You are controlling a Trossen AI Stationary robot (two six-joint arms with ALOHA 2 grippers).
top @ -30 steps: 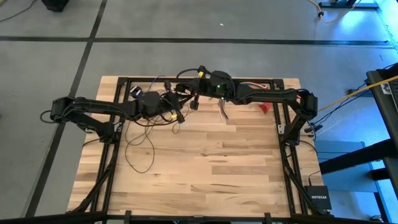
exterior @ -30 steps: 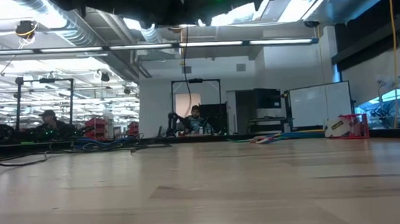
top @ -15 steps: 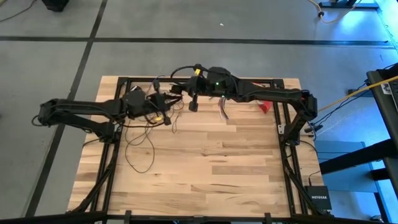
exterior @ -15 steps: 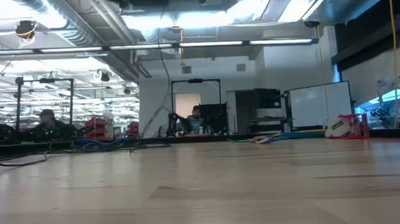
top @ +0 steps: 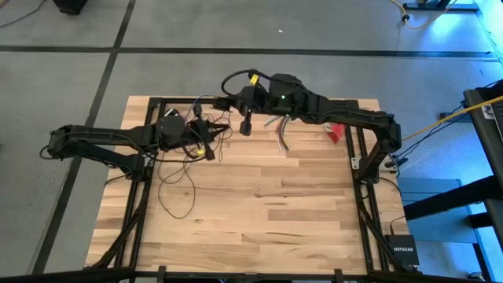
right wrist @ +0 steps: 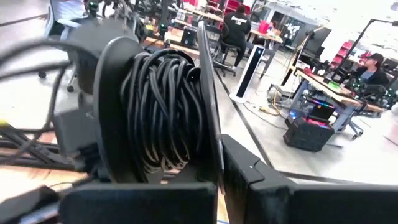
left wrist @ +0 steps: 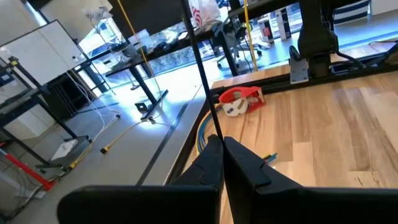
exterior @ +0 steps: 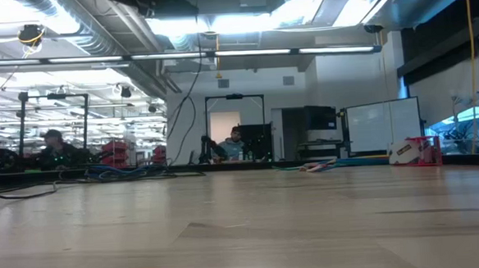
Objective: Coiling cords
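Near the table's far edge, the right gripper point(top: 245, 126) pinches a spool of wound black cord point(right wrist: 163, 112). The left gripper point(left wrist: 221, 152), just beside it, pinches the taut strand point(left wrist: 200, 81); slack loops point(top: 177, 185) trail nearer the left arm.

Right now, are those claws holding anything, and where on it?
Left gripper pinches the thin cord partway along. Right gripper pinches the rim of a spool wound with cord.
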